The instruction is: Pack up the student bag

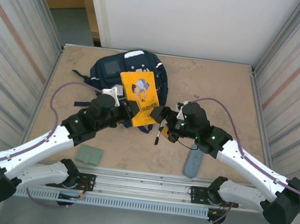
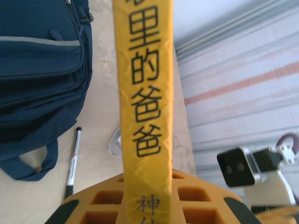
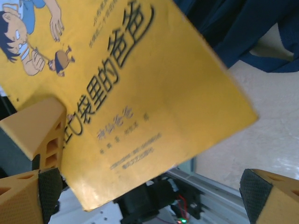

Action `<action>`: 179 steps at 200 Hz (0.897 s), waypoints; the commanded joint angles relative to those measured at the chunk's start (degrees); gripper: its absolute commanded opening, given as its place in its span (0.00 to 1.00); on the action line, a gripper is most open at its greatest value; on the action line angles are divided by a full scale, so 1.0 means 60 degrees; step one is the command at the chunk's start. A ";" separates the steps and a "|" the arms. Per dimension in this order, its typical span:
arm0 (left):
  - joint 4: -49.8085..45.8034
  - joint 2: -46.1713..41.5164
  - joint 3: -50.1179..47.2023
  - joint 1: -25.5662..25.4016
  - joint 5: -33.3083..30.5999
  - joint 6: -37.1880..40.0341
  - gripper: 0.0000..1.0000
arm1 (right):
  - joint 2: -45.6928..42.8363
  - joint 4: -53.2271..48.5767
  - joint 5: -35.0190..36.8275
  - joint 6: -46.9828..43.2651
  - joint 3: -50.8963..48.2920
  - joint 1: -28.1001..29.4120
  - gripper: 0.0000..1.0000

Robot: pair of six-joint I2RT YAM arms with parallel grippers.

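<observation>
While the left gripper (image 1: 129, 108) clamps the yellow book (image 1: 140, 95) by its spine and the right gripper (image 1: 165, 116) gapes wide around its corner, packing seems barely begun, since the backpack (image 1: 110, 69) lies at the table's far middle, with pen (image 1: 158, 136), pencil case (image 1: 193, 163) and wallet (image 1: 89, 154) outside it.

I find the overhead view bright and evenly lit; shadows on the table (image 1: 224, 94) are short and soft. The far white wall (image 1: 195, 18) is nearly washed out. From the left wrist, the yellow book (image 2: 145, 93) is sharp mid-frame and soft at the bottom; the ribbed side wall (image 2: 243, 70) is overexposed. From the right wrist, the book's cover is blurred and the right pincer (image 3: 154, 186) is out of focus.
</observation>
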 commanded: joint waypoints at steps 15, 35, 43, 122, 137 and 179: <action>0.2369 0.0310 0.0001 0.0042 -0.0553 -0.1529 0.00 | -0.0045 0.1736 0.0951 0.2176 -0.0336 0.0132 0.98; 0.2656 0.0455 -0.0001 -0.0041 -0.0349 -0.1945 0.00 | 0.0066 0.2348 0.1530 0.2748 -0.0461 0.0174 0.95; 0.2785 0.0474 -0.0039 -0.0091 -0.0299 -0.2153 0.00 | 0.0092 0.2610 0.1714 0.3010 -0.0514 0.0219 0.93; 0.2769 0.0330 -0.0258 -0.0237 0.0301 -0.2794 0.06 | -0.1031 0.3368 0.4256 0.3369 -0.0672 0.0862 0.69; 0.2469 0.0242 -0.0424 -0.0250 0.0429 -0.2902 0.07 | -0.1321 0.3340 0.4707 0.3026 -0.0655 0.0901 0.59; 0.3245 0.0398 -0.0992 -0.0258 0.1057 -0.3518 0.08 | -0.1283 0.3736 0.4740 0.2862 -0.0809 0.0776 0.54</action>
